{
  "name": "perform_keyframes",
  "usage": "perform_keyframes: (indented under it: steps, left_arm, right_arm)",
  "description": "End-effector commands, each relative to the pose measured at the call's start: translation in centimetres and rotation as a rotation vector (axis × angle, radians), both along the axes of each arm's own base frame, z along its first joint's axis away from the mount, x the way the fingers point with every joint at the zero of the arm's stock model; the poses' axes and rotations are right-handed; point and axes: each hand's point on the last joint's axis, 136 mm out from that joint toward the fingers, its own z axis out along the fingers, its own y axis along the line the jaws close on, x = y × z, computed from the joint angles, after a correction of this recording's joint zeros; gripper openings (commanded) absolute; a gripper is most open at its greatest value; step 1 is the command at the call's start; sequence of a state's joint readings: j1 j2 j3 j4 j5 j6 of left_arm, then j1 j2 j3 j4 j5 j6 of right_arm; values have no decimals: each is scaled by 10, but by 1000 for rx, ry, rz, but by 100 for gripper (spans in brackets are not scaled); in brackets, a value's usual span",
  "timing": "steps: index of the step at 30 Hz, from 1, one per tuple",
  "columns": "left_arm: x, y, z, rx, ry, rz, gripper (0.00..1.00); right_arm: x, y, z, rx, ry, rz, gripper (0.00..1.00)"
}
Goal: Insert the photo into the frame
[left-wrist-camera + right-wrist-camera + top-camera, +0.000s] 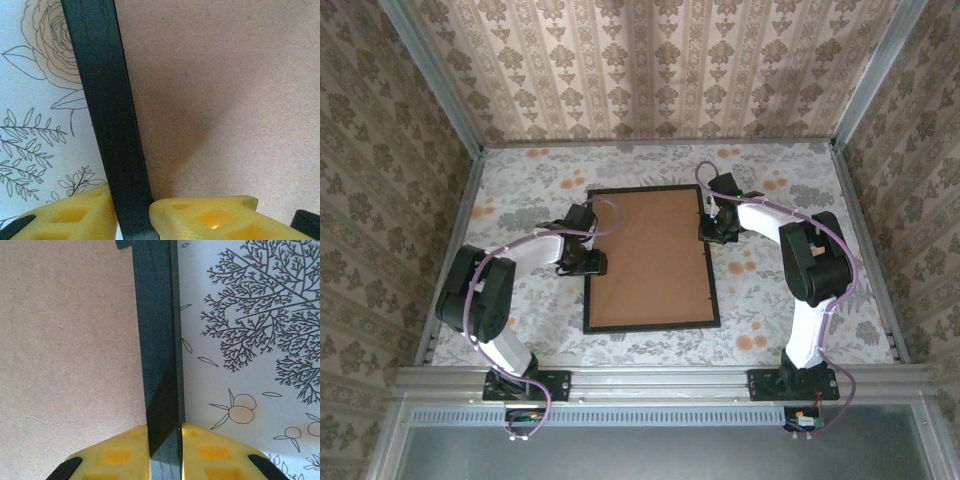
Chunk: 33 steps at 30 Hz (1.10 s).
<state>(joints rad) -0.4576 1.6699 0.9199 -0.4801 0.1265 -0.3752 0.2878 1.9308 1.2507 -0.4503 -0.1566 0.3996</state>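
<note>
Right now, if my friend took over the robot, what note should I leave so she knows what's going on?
Left gripper: jaws sit either side of the left rail of the frame; clamped or loose, cannot tell.
Right gripper: shut on the right rail.
The frame lies flat on the table, with the brown backing board filling it.
Done: board is in.
Left: whether the photo is under the board is hidden, so check that, then let go.

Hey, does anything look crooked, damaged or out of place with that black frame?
Nothing stands out. The thin black rectangular picture frame lies flat and square on the floral table, a plain brown board sitting evenly inside it. The right gripper clamps its right rail; no damage visible.
</note>
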Motion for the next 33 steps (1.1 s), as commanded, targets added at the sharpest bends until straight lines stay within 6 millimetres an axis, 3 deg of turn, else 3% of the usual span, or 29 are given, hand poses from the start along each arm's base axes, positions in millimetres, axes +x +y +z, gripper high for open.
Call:
perform_keyframes:
  steps: [1, 11, 24, 33]
  left_arm:
    - [-23, -41, -26, -163, 104, -63, 51]
    - [-17, -39, -11, -245, 73, -10, 53]
    - [-31, -18, -41, 38, 121, -120, 55]
    - [0, -24, -2, -18, 4, -105, 56]
  right_arm:
    - [-24, 19, -23, 32, 106, 34, 19]
    - [-24, 19, -23, 30, 105, 33, 19]
    - [-25, 17, -25, 21, 109, 32, 19]
    - [-28, -4, -24, -37, 111, -33, 18]
